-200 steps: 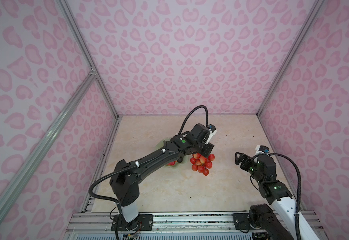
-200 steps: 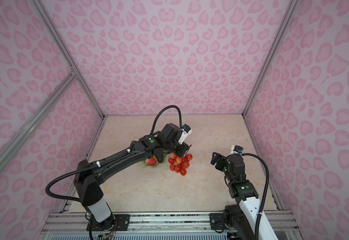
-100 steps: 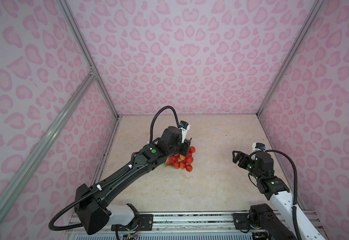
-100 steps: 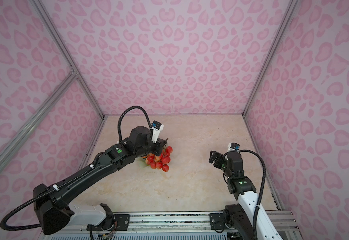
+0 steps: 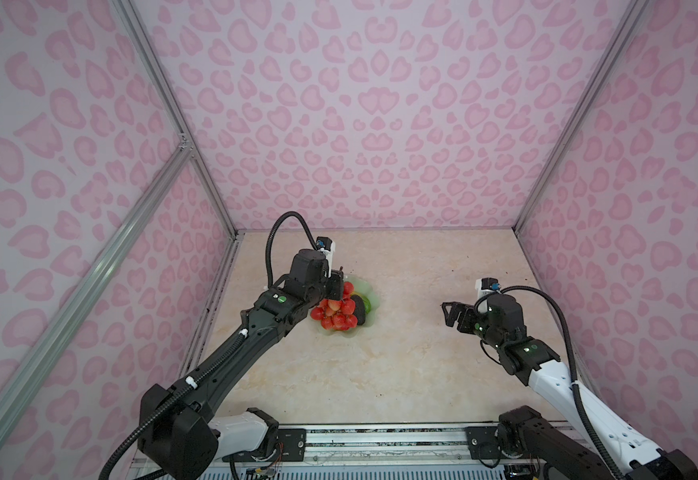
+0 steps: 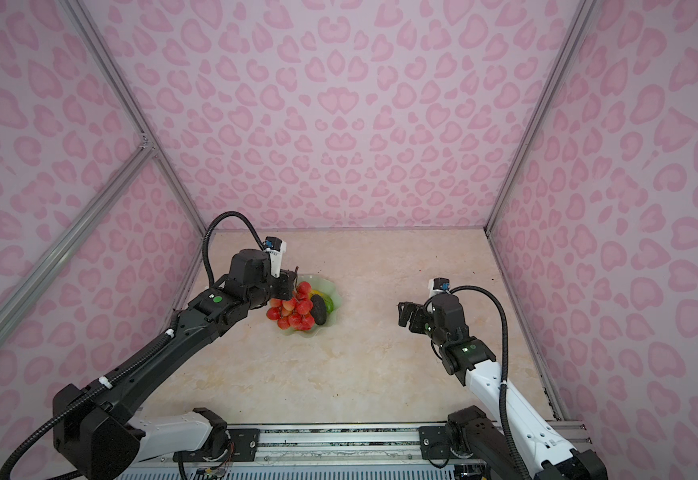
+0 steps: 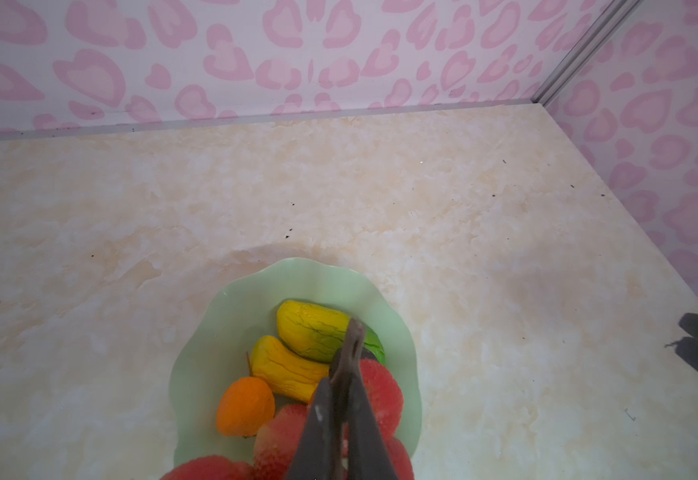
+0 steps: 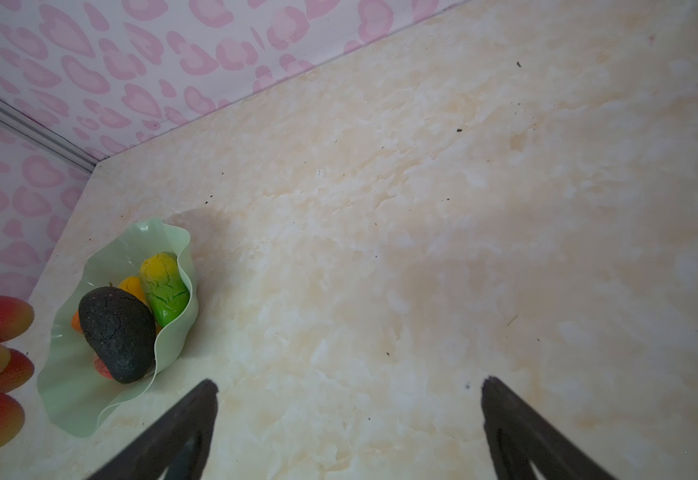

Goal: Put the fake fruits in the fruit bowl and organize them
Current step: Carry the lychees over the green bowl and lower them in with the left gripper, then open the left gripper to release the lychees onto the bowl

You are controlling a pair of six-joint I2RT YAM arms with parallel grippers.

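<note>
left gripper (image 7: 345, 399) pinched shut on the dark stem (image 7: 349, 353) of the red berry cluster (image 5: 336, 312), held over the near-left part of the mint-green fruit bowl (image 5: 370, 291); berries hanging over the bowl's near rim in both top views, contact with the dish not clear. inside the bowl: yellow-green oblong (image 7: 314, 330) at the far side, orange-yellow gourd shape (image 7: 287, 365) beside it, small orange (image 7: 245, 405) next to that, blackish avocado (image 8: 117, 334) along the right side, a sliver of pink strawberry (image 8: 101, 368) tucked under the avocado. left arm (image 5: 235, 353) stretched diagonally from the near-left base, covering the bowl's left edge.

right gripper (image 8: 347, 419) spread wide, holding nothing, hovering over bare marble tabletop (image 6: 364, 365), well apart from the bowl on its left.

bowl left of the table's middle, a wide strip of table between it and the left wall. wide open floor to the right and toward the back wall (image 5: 360, 124), and in front toward the metal rail (image 5: 380, 436). small dark specks scattered on the table.
</note>
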